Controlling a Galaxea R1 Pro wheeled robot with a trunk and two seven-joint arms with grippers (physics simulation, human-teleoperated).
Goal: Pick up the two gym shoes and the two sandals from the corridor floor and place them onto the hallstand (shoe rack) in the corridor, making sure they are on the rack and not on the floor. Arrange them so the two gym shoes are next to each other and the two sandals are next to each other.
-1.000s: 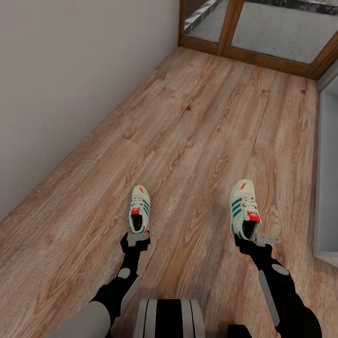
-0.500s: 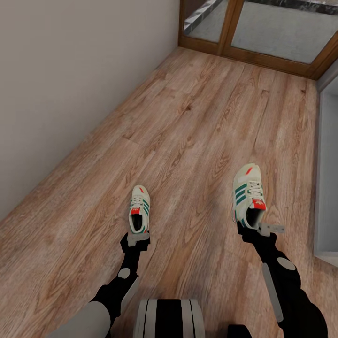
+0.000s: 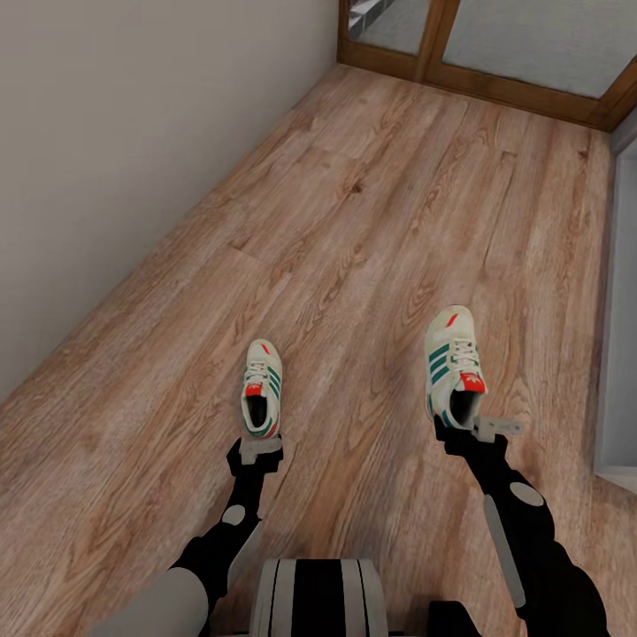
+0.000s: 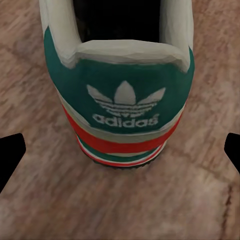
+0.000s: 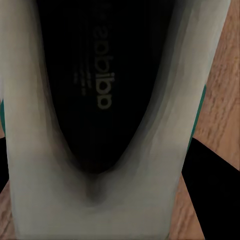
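Two off-white gym shoes with green stripes show in the head view over the corridor floor. The left gym shoe lies flat on the planks, and my left gripper stands open just behind its heel. In the left wrist view the green heel sits ahead of the spread fingertips. My right gripper is shut on the heel of the right gym shoe, held above the floor. That shoe's dark opening is very close in the right wrist view. The sandals and the hallstand are out of view.
A plain beige wall runs along the left of the corridor. A wood-framed glass door closes the far end. The edge of a pale grey unit stands at the right; I cannot tell which piece of furniture it is.
My right gripper has risen and moved forward with the right gym shoe in it. The head view has tilted down a little. The left gripper and left shoe stay put.
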